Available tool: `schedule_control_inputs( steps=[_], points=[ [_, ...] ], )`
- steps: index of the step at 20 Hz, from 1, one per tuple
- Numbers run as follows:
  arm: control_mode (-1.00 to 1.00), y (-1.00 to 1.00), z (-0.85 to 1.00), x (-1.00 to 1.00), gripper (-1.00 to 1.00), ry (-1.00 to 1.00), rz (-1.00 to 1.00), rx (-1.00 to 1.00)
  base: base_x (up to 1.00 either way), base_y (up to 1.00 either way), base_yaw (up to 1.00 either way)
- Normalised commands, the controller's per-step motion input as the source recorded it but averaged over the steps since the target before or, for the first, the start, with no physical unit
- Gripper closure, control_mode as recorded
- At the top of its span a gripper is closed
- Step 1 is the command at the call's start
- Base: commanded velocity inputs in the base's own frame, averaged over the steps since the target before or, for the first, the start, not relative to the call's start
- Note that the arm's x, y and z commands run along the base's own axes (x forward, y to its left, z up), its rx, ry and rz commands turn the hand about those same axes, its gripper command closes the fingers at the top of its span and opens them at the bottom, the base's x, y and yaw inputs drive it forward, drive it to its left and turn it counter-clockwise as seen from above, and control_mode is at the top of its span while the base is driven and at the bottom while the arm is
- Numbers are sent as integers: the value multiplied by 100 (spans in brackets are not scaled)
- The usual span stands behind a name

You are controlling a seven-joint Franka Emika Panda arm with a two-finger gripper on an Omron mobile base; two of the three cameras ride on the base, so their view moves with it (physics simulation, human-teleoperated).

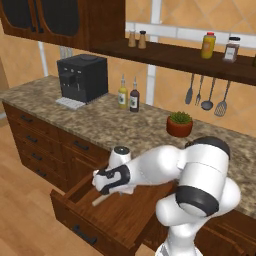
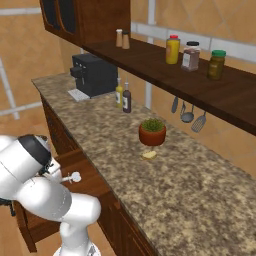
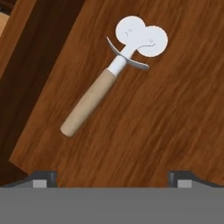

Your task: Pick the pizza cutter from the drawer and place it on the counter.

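Note:
The wide dark drawer [image 1: 75,220] stands pulled out below the granite counter [image 1: 125,127]. On its wooden floor lies the pizza cutter [image 3: 89,100], flat, with its tan handle pointing to the lower left of the hand view and its white head [image 3: 141,39] to the upper right. From the left base view the handle's end [image 1: 99,201] pokes out under my hand. My gripper [image 3: 113,179] hangs above the drawer floor, open, its two fingertips [image 3: 43,178] spread wide and short of the cutter, holding nothing. Seen from the right base, the cutter's head [image 2: 74,176] shows beside my arm.
On the counter stand a black coffee machine [image 1: 82,77], two bottles [image 1: 128,95] and a potted plant [image 1: 179,124]. Grey utensils [image 1: 207,95] hang on the wall under a dark shelf [image 2: 200,85] with jars. Narrower stacked drawers [image 1: 30,145] lie to the left.

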Motion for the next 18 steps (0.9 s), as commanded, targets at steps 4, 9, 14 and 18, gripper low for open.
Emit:
schedule_control_inputs(
  steps=[4,9,14,18],
  points=[
    [-100,6,-12,20,-100,0,0,-1,0,0,0],
    [-100,15,-18,14,-100,0,0,-3,0,0,0],
    [-100,6,-17,18,-100,0,0,-1,0,0,0],
    [-100,4,-24,16,-100,0,0,-2,0,0,0]
  ],
)
